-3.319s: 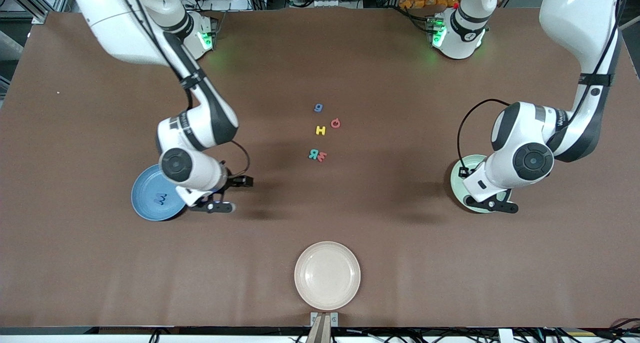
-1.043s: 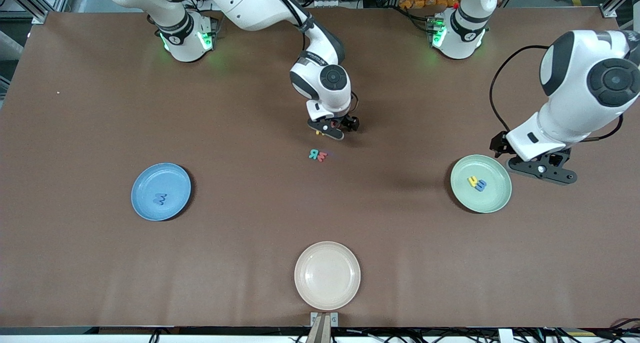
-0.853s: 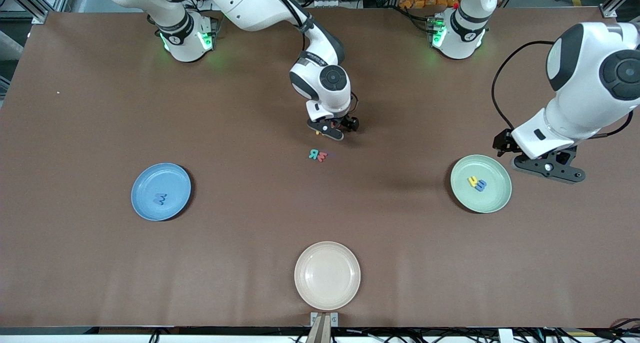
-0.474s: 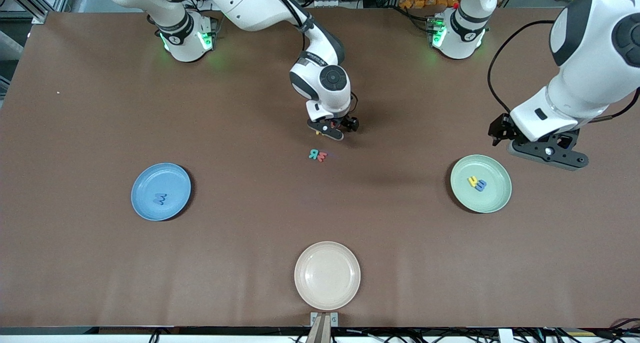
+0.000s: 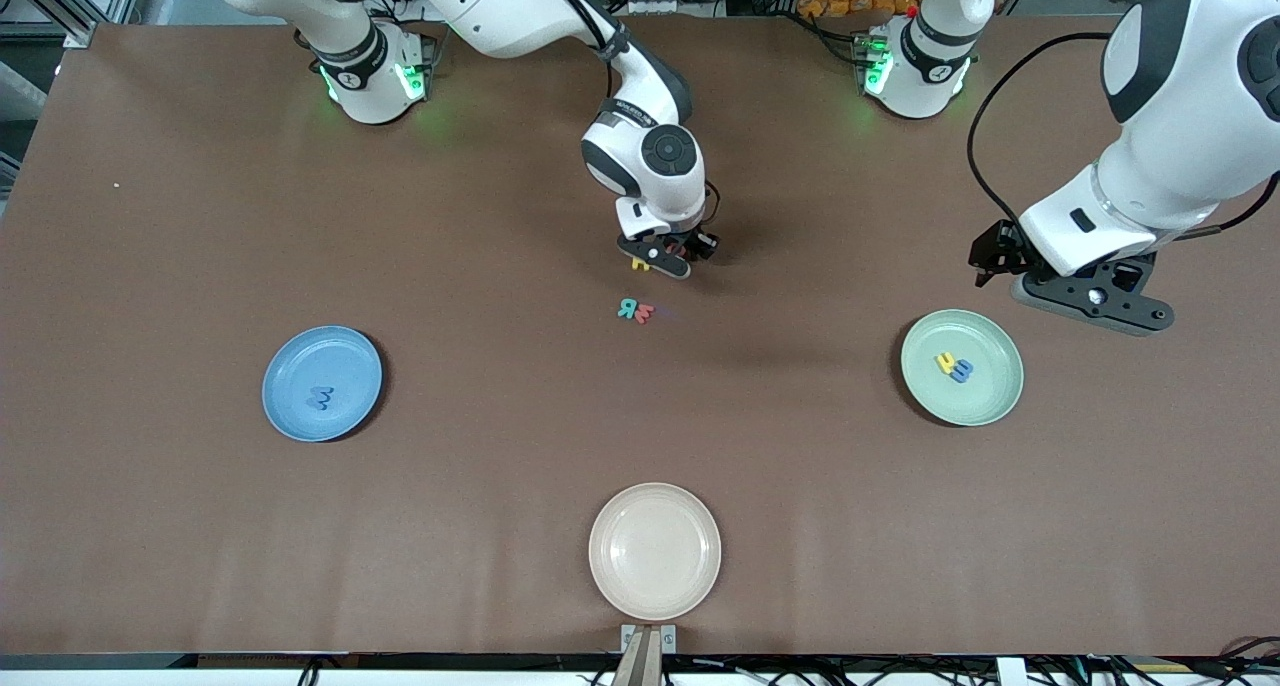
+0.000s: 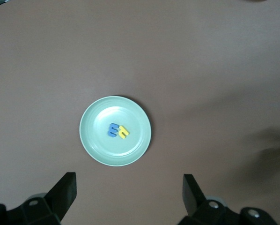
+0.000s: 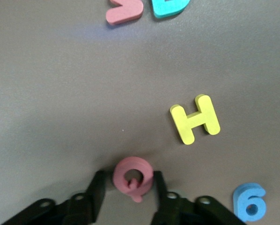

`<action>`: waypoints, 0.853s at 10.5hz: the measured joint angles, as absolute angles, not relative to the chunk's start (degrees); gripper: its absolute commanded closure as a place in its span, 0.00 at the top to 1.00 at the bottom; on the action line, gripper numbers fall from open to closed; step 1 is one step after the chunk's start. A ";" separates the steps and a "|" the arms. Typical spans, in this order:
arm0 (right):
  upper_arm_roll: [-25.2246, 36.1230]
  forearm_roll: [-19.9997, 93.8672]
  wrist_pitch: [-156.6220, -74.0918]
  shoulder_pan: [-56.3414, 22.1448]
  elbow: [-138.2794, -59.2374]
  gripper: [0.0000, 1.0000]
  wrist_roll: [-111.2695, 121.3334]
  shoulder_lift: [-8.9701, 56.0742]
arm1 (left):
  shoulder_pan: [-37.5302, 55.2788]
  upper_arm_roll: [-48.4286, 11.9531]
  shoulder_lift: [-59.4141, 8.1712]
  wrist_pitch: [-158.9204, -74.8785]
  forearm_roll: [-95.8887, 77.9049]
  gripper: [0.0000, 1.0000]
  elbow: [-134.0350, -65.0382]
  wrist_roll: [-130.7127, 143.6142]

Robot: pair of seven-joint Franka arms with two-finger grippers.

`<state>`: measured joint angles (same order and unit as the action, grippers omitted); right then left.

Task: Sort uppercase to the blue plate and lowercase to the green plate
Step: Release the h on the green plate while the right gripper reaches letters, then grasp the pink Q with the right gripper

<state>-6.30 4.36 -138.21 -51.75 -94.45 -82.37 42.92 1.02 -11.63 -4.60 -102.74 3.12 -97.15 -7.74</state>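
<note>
My right gripper [image 7: 129,180] is down on the table mid-way along it, shut on the red Q [image 7: 133,177], which lies flat. The yellow H [image 7: 195,119] and blue g [image 7: 249,201] lie beside the Q. The teal R [image 5: 627,309] and red m-like letter [image 5: 644,313] lie nearer the front camera. In the front view the right gripper [image 5: 668,256] hides the Q. The blue plate [image 5: 290,366] holds the blue M [image 5: 320,397]. The green plate [image 6: 95,140] holds a blue m [image 6: 113,130] and yellow h [image 6: 124,132]. My left gripper [image 6: 129,182] hangs open and empty beside it.
A cream plate [image 5: 602,551] sits at the table's front edge, mid-way along it. The left arm's hand [image 5: 1090,301] hovers high just off the green plate's rim [image 5: 990,406], toward the bases.
The right gripper's fingers have closed in around the red Q. The left arm has risen and drifted off the green plate toward the bases.
</note>
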 measured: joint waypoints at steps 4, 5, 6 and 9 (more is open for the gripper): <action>-6.27 4.35 -138.07 -51.78 -94.46 0.00 -82.61 42.82 | 1.40 -11.62 -4.60 -102.74 2.84 1.00 -97.13 -7.72; -6.20 4.35 -138.08 -51.77 -94.42 0.00 -82.64 42.78 | 1.54 -11.63 -4.64 -102.73 2.29 1.00 -97.13 -7.43; -5.69 4.35 -138.04 -51.75 -94.24 0.00 -82.65 42.57 | 1.85 -11.63 -4.80 -102.72 0.64 1.00 -97.14 -5.83; -0.79 4.22 -132.73 -51.00 -92.92 0.00 -78.65 39.44 | 4.03 -11.67 -5.85 -102.69 -1.80 1.00 -97.17 2.65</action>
